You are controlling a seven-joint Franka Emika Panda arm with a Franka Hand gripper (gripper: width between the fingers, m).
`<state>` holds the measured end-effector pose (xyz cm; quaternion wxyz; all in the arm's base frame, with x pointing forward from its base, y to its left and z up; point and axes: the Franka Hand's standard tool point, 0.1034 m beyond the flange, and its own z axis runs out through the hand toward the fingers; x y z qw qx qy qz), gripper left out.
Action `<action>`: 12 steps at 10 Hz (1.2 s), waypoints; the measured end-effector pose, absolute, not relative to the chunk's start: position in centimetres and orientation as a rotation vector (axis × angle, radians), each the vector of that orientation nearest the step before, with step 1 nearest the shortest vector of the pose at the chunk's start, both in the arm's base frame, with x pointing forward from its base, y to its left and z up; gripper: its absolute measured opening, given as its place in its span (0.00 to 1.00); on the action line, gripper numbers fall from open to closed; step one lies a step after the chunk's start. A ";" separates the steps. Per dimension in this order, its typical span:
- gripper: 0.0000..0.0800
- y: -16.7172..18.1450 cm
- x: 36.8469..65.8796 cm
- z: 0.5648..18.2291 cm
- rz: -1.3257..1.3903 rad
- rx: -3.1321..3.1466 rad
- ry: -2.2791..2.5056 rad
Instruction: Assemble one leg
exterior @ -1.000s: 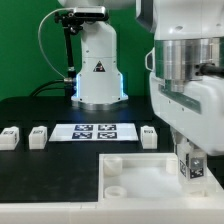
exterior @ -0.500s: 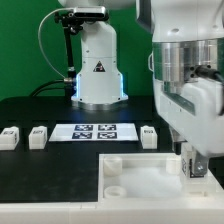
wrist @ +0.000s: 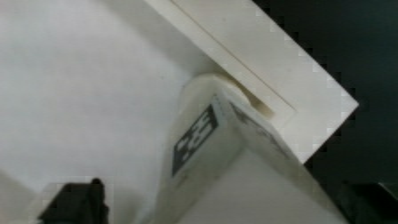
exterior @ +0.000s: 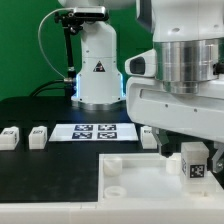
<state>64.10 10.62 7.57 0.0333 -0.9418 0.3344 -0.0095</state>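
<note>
The leg, a small white post with a black-and-white tag facing the camera, stands upright at the corner of the large white tray-like part on the exterior view's right. My gripper hangs right over it, jaws either side of the leg with a gap on at least one side. In the wrist view the leg runs up the middle to the tray's raised rim. One dark finger stands clear of the leg. The gripper looks open.
Three more legs lie on the black table: two at the exterior view's left and one behind the tray. The marker board lies in the middle. The arm's white base stands behind it.
The hand has turned a little, so its broad side now faces the camera. The leg stays standing in the tray corner, and the fingers that gripped its top now stand apart from it.
</note>
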 end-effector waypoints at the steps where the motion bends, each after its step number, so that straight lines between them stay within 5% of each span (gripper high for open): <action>1: 0.81 10.3 64.3 7.7 -0.046 -3.004 0.729; 3: 0.81 10.3 64.6 7.8 -0.075 -3.095 0.249; 6: 0.78 10.5 64.7 7.8 -0.091 -3.085 0.281; 7: 0.54 10.5 64.7 7.8 -0.089 -3.073 0.369; 8: 0.54 10.6 64.6 7.8 -0.085 -3.047 0.519; 9: 0.36 10.6 64.6 7.7 -0.080 -3.014 0.670; 12: 0.36 10.6 64.5 7.7 -0.045 -2.861 1.135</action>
